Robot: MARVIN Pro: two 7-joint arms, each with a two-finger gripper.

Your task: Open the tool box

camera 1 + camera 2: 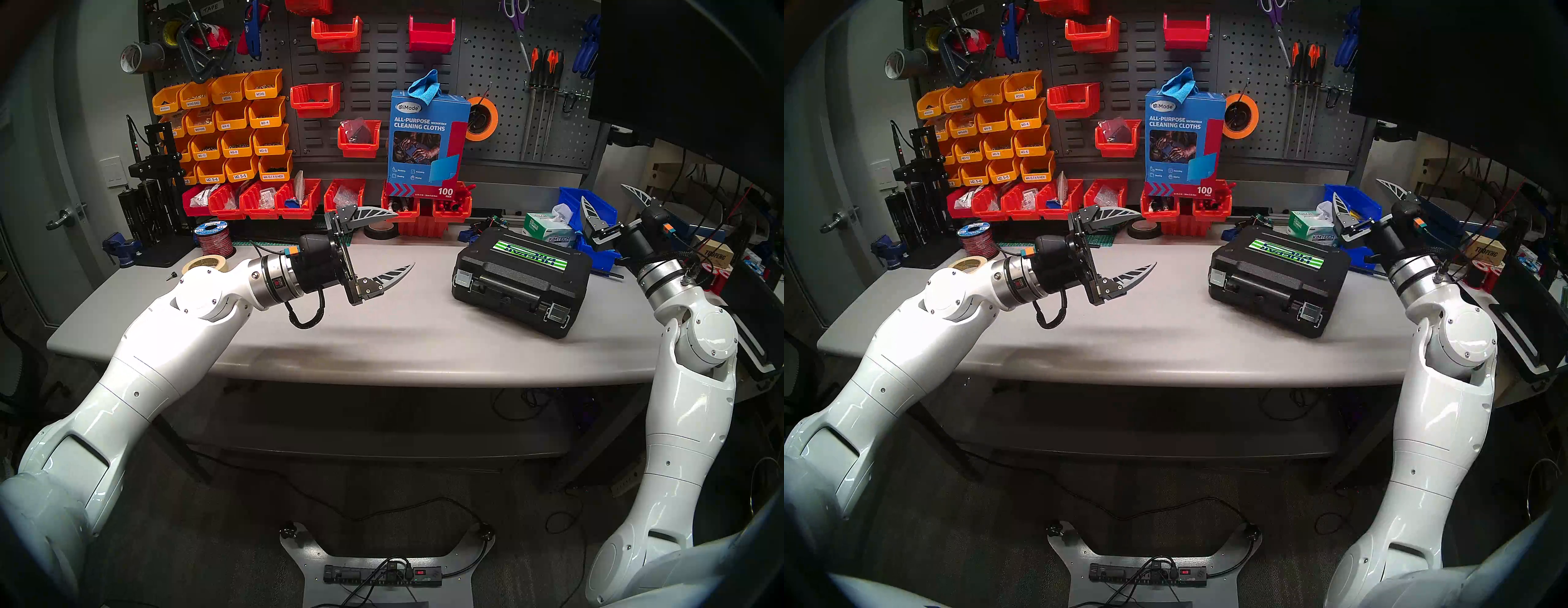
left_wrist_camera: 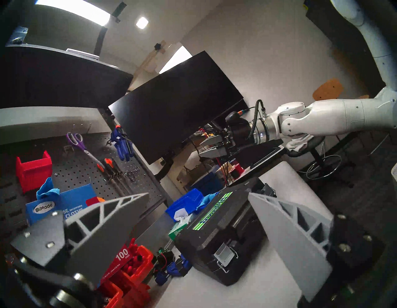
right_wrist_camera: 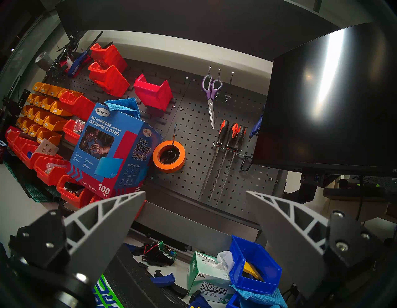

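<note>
The black tool box point(image 1: 522, 280) lies shut on the right part of the grey table point(image 1: 382, 331), striped sticker on its lid. Its handle point(image 1: 509, 293) and two silver latches point(image 1: 463, 279) face the table's front edge. My left gripper point(image 1: 405, 238) hovers open above the table's middle, well left of the box, its fingers pointing toward it; the left wrist view shows the tool box point(image 2: 219, 232) ahead between the fingers. My right gripper point(image 1: 602, 192) is open and empty, raised behind the box's far right corner. Only a lid corner point(image 3: 133, 279) shows in the right wrist view.
A Kimtech tissue box point(image 1: 547, 231) and blue bins point(image 1: 594, 212) stand just behind the tool box. A blue cleaning-cloths box point(image 1: 426, 140) sits on red bins at the back. Tape roll point(image 1: 205, 265) and wire spool point(image 1: 212, 237) are far left. A dark monitor point(image 1: 700, 63) hangs over the right.
</note>
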